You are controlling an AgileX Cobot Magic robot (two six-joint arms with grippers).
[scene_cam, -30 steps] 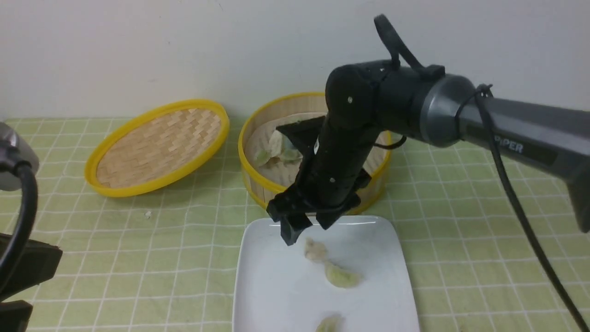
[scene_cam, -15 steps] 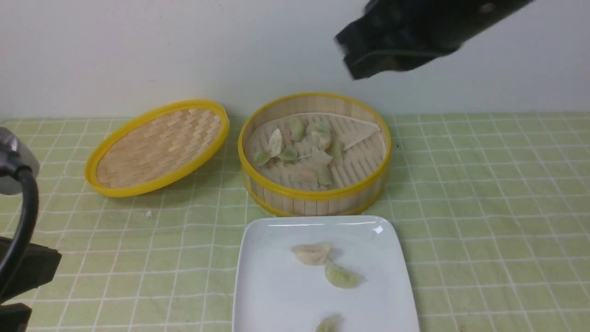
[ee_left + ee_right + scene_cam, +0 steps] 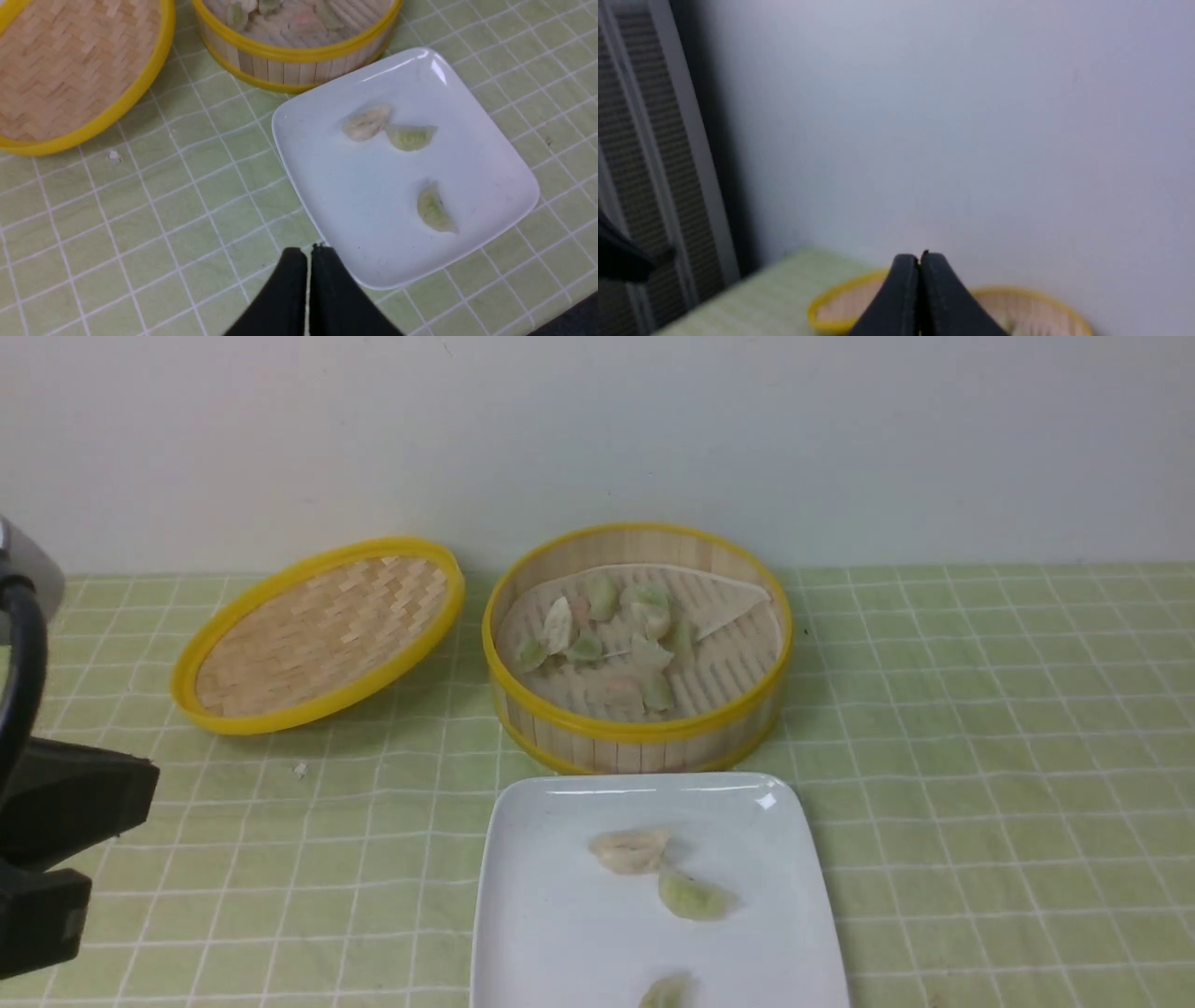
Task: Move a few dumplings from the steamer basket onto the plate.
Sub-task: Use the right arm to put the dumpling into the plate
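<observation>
The steamer basket stands at the back middle with several dumplings on its liner. In front of it lies the white plate with three dumplings: a whitish one, a green one and another green one at the front edge. The left wrist view shows the same plate and dumplings. My left gripper is shut and empty, above the cloth well to the left of the plate. My right gripper is shut and empty, raised high, facing the wall and outside the front view.
The woven yellow-rimmed lid leans to the left of the basket. A small white crumb lies on the green checked cloth. My left arm's black body fills the front view's left edge. The wall stands close behind the basket.
My right arm rose from over the plate and left the front view, its gripper closing on nothing. The whitish dumpling stays on the plate. My left arm shifted slightly.
</observation>
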